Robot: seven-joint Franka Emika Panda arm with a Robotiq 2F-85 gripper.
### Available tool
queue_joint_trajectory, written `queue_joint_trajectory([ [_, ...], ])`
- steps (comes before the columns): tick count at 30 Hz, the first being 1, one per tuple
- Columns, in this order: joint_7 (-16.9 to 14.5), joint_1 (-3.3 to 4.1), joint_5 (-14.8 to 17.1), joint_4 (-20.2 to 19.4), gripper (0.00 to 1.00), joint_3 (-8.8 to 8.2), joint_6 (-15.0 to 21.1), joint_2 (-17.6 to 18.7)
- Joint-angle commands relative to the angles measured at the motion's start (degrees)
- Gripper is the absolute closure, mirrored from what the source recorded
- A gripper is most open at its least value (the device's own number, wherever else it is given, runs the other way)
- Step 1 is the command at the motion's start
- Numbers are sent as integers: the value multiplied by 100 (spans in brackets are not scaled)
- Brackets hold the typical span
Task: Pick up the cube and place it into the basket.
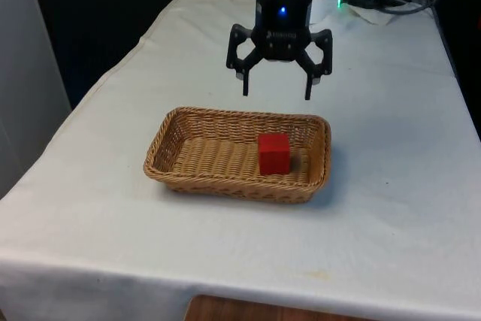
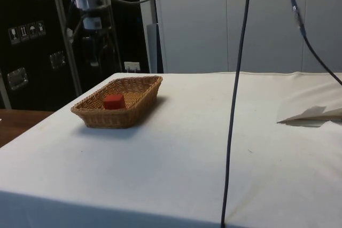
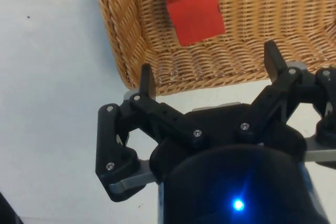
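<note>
No readable writing anywhere, the print on the gripper body is too small to make out. Your gripper point(image 1: 276, 85) hangs above the far rim of the wicker basket point(image 1: 225, 183), fingers point(image 3: 147, 80) spread wide, holding nothing, touching nothing. The red cube point(image 1: 273, 153) sits inside the basket, on its floor toward the front view's right. Basket rests on the white-clothed tabletop point(image 1: 391, 208); side view puts the cube point(image 2: 114, 101) near the basket's point(image 2: 133, 111) near end

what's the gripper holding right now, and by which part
Nothing. The gripper is open and empty above the table behind the basket; the red cube sits free inside the basket.
</note>
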Motion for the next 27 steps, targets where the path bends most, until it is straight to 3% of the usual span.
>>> queue_joint_trajectory([
  [1,-6,11,-29,-6,0,-11,-69,-63],
  [13,-40,11,-46,-6,0,-11,-286,-355],
  [27,-80,29,-40,-281,0,-11,-172,-584],
])
